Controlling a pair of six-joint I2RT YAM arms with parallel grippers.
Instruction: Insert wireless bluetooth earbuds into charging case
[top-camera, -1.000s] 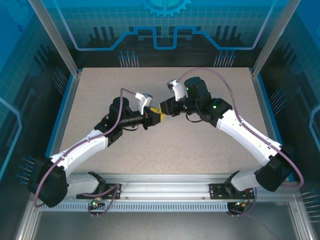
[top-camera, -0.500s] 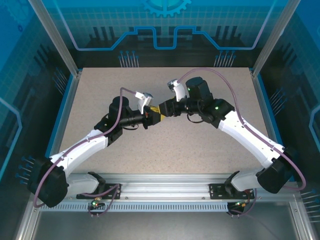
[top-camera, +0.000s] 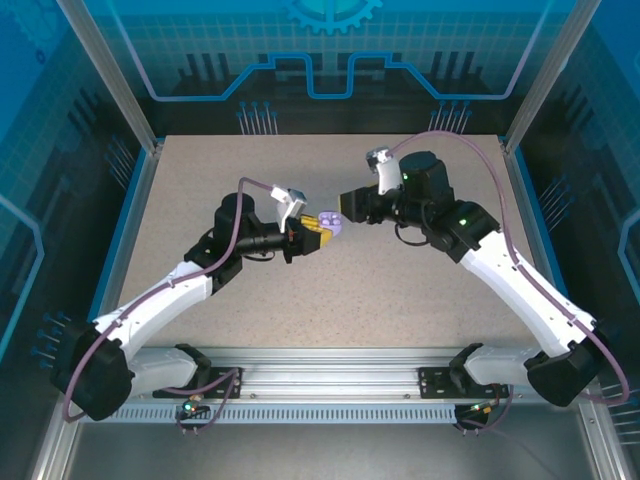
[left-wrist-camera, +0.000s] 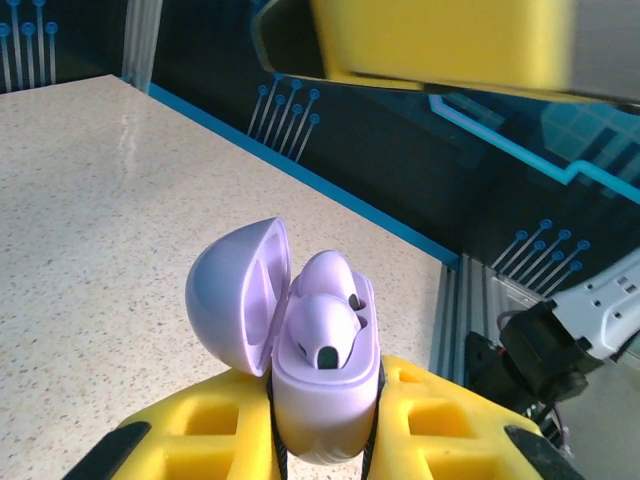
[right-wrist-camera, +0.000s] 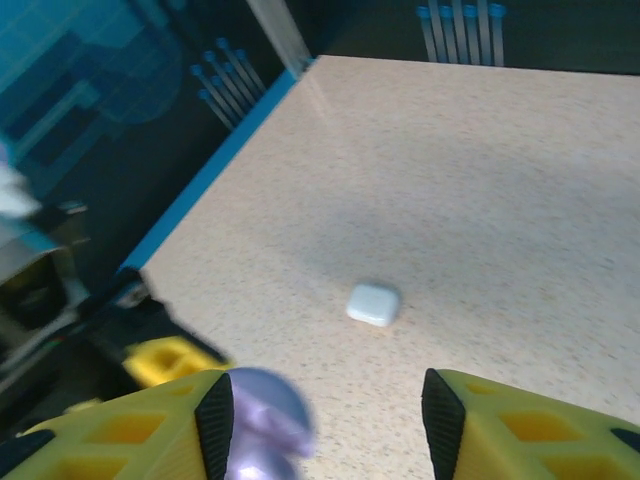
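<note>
Left wrist camera looks straight at the charging case (left-wrist-camera: 325, 405) — a lavender clamshell. The yellow pads of the left end effector (left-wrist-camera: 325, 440) are closed on its lower body and hold it upright above the speckled bench (left-wrist-camera: 90, 200). Its lid (left-wrist-camera: 235, 300) stands swung open to the left. The earbuds (left-wrist-camera: 322, 335) sit inside the body, one in front of the other, with their rounded heads showing above the rim.

In the top external view the two arms meet over the middle of the bench. The left end effector points right with the case at its tip. The right end effector (top-camera: 350, 203) sits just to the right and slightly farther back, a small gap apart from the case. Its jaws stand apart with nothing between them; the right wrist view shows bare bench between them. In that view the blurred lavender lid lies just beside the inner edge of the left-hand finger. One of its yellow fingers (left-wrist-camera: 440, 40) crosses the top of the left wrist view, clear of the case.

Farther out on the bench lies a small white pebble-shaped box (right-wrist-camera: 373, 304) — flat and on its own.
</note>
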